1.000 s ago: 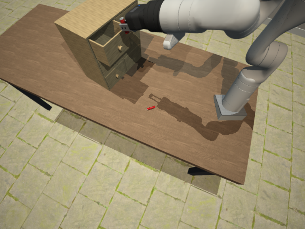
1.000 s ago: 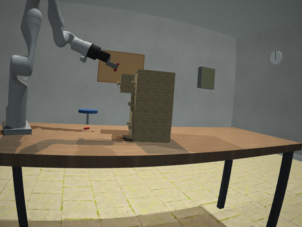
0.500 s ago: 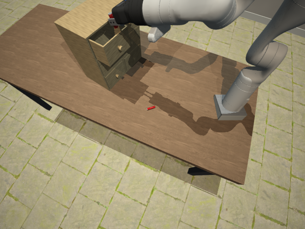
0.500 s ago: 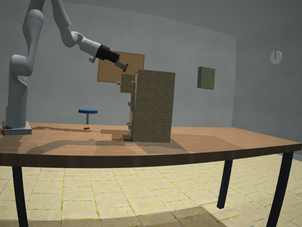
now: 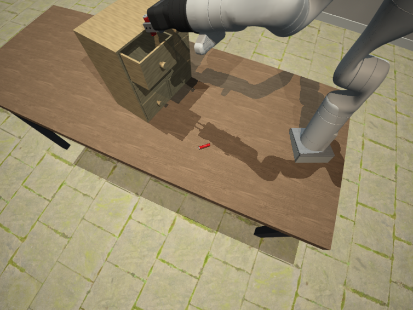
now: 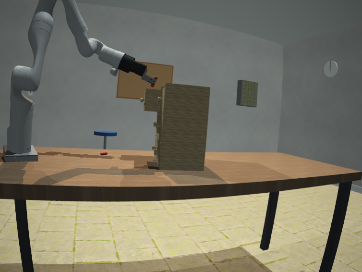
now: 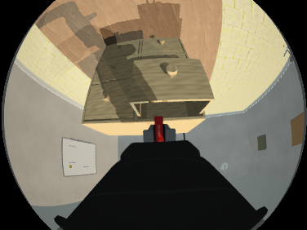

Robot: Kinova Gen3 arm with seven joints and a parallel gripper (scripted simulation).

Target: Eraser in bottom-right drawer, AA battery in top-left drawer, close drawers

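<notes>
The wood-grained counter (image 5: 233,190) (image 6: 248,164) (image 7: 200,18) is set on dark legs above pale paving (image 5: 99,250) (image 6: 146,234) (image 7: 237,65); grey walls (image 6: 219,52) are hung with a brown board (image 6: 166,77) and a round clock (image 6: 330,68) (image 7: 224,166). The red AA battery (image 5: 145,18) (image 6: 155,78) (image 7: 158,128) is gripped by the narrowed claw (image 5: 149,27) (image 6: 153,81) (image 7: 158,130), above the opened top-left drawer (image 5: 153,71) (image 6: 152,101) (image 7: 184,86). Its long axis is tilted from upright and set crosswise to the claw, as seen from outside. Another red cylinder (image 5: 204,145) (image 6: 103,153) is laid flat on the counter. No brand can be read; marks on the white wall sheet (image 7: 79,159) are too small.

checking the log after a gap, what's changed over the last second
The gripper moved toward the chest, now by the open top drawer, carrying a red cylinder along. Nothing was newly grasped or let go. The chest, the open drawer and the other red cylinder on the table stayed put.
</notes>
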